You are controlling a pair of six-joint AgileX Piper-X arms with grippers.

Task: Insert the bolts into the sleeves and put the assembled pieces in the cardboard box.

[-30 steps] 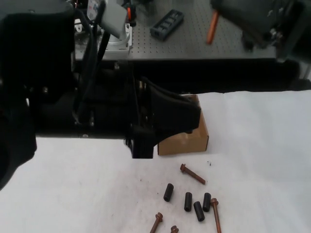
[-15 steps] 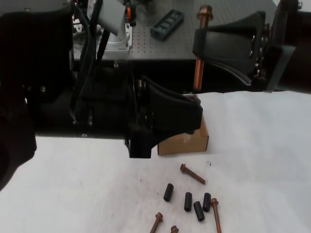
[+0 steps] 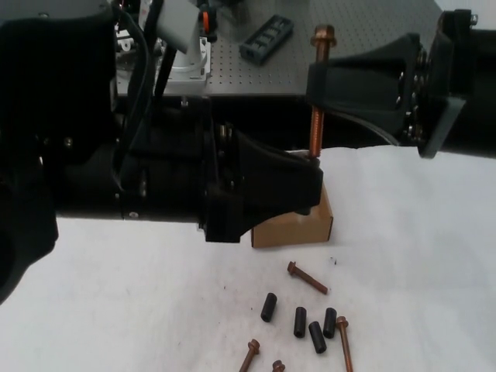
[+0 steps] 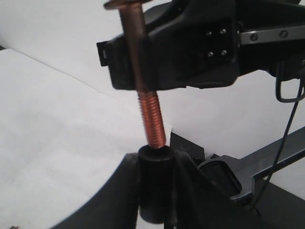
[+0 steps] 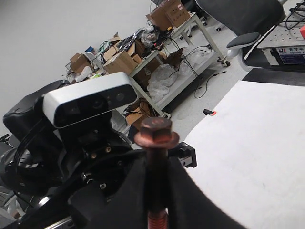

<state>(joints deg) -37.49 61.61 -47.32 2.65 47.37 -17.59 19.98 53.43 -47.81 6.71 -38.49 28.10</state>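
Note:
My right gripper (image 3: 316,84) is shut on a copper bolt (image 3: 318,93) that hangs upright, head up, above the cardboard box (image 3: 298,225). Below it my left gripper (image 3: 311,184) is shut on a black sleeve (image 4: 155,183), held upright. In the left wrist view the bolt (image 4: 145,100) has its threaded tip right at the sleeve's top opening, with the right gripper (image 4: 143,57) clamped around its shank. The right wrist view shows the bolt's hex head (image 5: 156,134) above my fingers (image 5: 131,191).
Several loose black sleeves (image 3: 300,322) and copper bolts (image 3: 308,277) lie on the white table (image 3: 418,256) in front of the box. A perforated metal bench (image 3: 364,46) with a black tray (image 3: 266,37) stands behind. The left arm's camera (image 5: 88,105) faces the right wrist.
The right arm has come in from the upper right with the bolt and shifted slightly left, bringing the bolt over the left gripper. The left gripper has barely moved.

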